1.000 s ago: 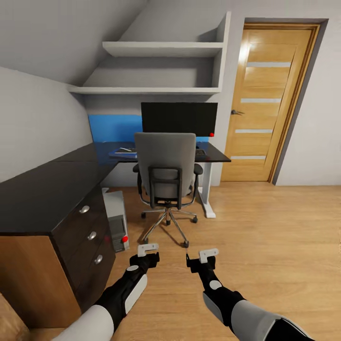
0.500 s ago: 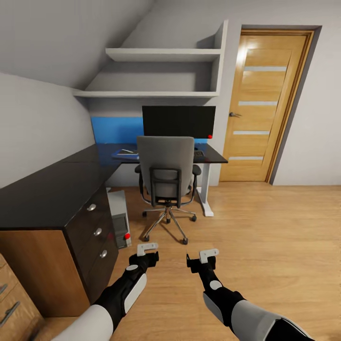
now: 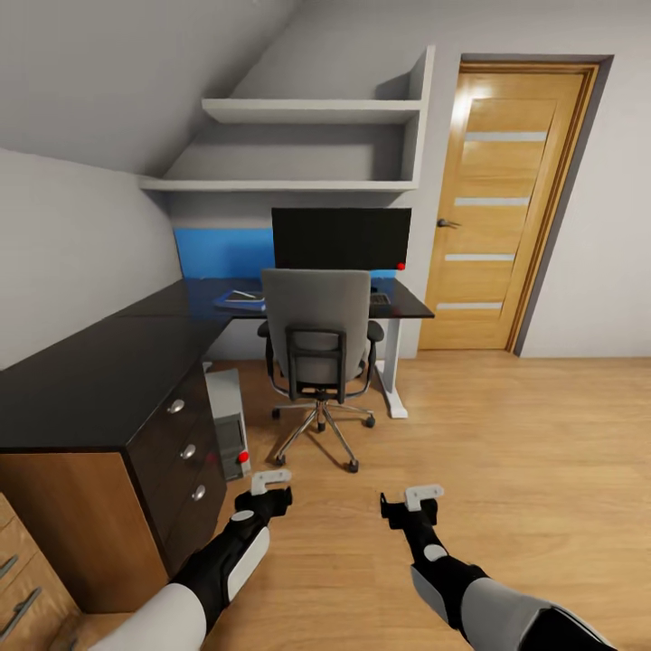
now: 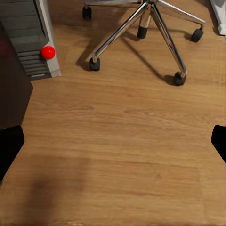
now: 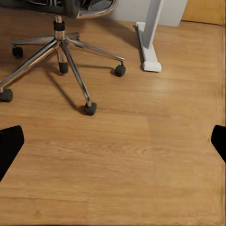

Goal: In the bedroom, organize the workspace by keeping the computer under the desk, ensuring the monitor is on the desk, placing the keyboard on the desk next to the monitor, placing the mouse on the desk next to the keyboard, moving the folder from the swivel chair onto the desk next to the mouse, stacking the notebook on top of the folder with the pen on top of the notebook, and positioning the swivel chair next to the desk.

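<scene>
The grey swivel chair (image 3: 318, 333) stands with its back to me, in front of the dark desk (image 3: 409, 308). Its seat is hidden by the backrest. The black monitor (image 3: 342, 239) is on the desk, with part of a keyboard (image 3: 381, 296) in front of it. A flat blue and white item (image 3: 240, 296) lies on the desk at the left. The grey computer tower (image 3: 231, 423) stands on the floor beside the drawers. My left gripper (image 3: 274, 495) and right gripper (image 3: 409, 511) hang open and empty over the floor. The tower (image 4: 33, 37) and chair base (image 4: 146, 28) are ahead of the left gripper (image 4: 113, 146).
A dark-topped drawer unit (image 3: 108, 398) runs along the left wall. A wooden door (image 3: 502, 199) stands shut at the right, and white shelves (image 3: 307, 145) hang above the desk. The white desk leg (image 5: 150, 42) and chair castors (image 5: 89, 108) lie ahead of the right gripper (image 5: 113, 141).
The whole picture has shifted, so the camera has moved a little away from the desk. Both grippers sit lower in the view and farther apart. Chair and desk items have not moved.
</scene>
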Motion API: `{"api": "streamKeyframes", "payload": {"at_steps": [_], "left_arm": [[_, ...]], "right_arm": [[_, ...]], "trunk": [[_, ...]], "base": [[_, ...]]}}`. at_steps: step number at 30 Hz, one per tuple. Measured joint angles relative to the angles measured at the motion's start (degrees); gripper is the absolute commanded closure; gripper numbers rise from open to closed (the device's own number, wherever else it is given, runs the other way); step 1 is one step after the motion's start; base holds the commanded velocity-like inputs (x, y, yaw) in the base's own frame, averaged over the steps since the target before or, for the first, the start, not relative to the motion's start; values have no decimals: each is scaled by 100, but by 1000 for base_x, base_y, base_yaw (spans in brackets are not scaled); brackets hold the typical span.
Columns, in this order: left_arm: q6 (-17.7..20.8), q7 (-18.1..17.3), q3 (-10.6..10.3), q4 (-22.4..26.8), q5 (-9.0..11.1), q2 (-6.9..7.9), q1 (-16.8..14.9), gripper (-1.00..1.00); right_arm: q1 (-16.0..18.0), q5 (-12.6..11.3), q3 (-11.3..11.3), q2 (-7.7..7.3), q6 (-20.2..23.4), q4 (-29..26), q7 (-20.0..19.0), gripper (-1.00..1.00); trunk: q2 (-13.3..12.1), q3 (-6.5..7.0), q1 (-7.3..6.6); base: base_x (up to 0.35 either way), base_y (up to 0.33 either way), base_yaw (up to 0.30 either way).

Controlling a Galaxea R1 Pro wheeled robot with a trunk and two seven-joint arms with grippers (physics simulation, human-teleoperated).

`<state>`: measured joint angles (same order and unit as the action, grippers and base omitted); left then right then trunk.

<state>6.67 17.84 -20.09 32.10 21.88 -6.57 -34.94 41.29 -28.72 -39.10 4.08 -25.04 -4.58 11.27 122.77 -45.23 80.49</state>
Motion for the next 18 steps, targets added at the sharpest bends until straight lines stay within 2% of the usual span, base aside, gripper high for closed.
{"api": "streamKeyframes", "payload": {"at_steps": [6, 8, 9, 10, 14, 15, 18], "left_arm": [[-78, 8, 10, -437, 11, 119, 0, -100], [-279, 13, 6, -737, 24, 139, 0, -100], [-481, 15, 6, -975, 26, 147, 1, -100], [-944, 23, 11, -1462, 8, 154, 4, -100], [-1536, 17, 5, -2181, 9, 146, 1, -100], [-1783, 17, 11, -2462, 17, 142, 2, -100], [-2178, 16, 11, -2831, 26, 138, 5, -100]], "right_arm": [[-64, -100, 0, -110, -565, 454, 2, -100], [-148, -117, -1, -162, -676, 516, 5, -100], [-217, -126, 2, -186, -718, 538, 7, -100], [-348, -134, 5, -210, -771, 561, 9, -100], [-516, -127, -11, -219, -802, 572, 10, -100], [-593, -126, -9, -219, -807, 574, 10, -100], [-740, -125, -10, -222, -812, 576, 10, -100]], "trunk": [[-241, 108, -132], [-321, 143, -176], [-361, 161, -198], [-401, 178, -219], [-561, 251, -308], [-602, 268, -329], [-722, 323, -395]], "base": [[0, 0, 0], [0, 0, 0], [0, 0, 0], [0, 0, 0], [0, 0, 0], [0, 0, 0], [0, 0, 0]]}}
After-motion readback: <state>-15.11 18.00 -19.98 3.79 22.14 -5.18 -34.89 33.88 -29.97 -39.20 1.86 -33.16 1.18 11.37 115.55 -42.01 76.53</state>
